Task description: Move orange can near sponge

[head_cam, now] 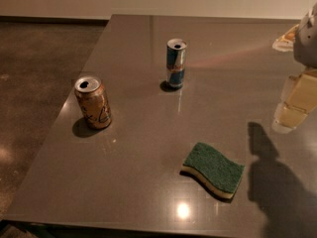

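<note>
The orange can (93, 103) stands upright on the left part of the dark table (148, 148), silver top up with its opening showing. The sponge (214, 170) lies flat near the front right of centre, green face up over its yellow layer. Can and sponge are well apart. My gripper (293, 105) hangs above the table at the right edge of the view, far from the can and up and to the right of the sponge. It holds nothing that I can see. Its upper part is cut off by the frame.
A slim blue and silver can (176, 63) stands upright toward the back middle of the table. The table's left edge runs close beside the orange can, with dark floor (34, 83) beyond. The arm's shadow (270, 177) falls right of the sponge.
</note>
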{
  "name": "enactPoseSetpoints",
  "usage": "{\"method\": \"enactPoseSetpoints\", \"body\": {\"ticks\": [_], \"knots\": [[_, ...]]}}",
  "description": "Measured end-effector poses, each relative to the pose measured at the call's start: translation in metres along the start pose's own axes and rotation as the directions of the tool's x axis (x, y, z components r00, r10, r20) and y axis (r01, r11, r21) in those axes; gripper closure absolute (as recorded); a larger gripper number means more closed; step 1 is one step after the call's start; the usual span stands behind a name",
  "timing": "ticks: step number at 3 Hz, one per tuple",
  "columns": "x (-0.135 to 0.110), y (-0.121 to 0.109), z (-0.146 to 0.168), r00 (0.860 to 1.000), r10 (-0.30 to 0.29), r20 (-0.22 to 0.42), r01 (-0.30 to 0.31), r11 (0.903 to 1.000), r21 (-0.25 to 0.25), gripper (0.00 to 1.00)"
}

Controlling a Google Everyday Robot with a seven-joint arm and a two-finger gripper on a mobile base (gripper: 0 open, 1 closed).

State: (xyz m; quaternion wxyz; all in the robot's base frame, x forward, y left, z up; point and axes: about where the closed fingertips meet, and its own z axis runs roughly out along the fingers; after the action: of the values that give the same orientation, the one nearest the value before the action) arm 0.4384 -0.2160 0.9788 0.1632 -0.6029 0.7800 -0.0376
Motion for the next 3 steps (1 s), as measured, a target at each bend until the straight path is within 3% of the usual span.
{"method": "enactPoseSetpoints", "body": {"ticks": [1, 2, 3], "knots": [[0.0, 0.0, 0.0, 1.0, 0.0, 0.0, 0.0, 1.0, 0.0, 0.0], [-0.017, -0.003, 0.002, 0.998, -0.013, 0.057, 0.015, 0.9996, -0.024, 0.0], [-0.057, -0.003, 0.009, 0.988, -0.044, 0.145, 0.052, 0.9973, -0.052, 0.0]]}}
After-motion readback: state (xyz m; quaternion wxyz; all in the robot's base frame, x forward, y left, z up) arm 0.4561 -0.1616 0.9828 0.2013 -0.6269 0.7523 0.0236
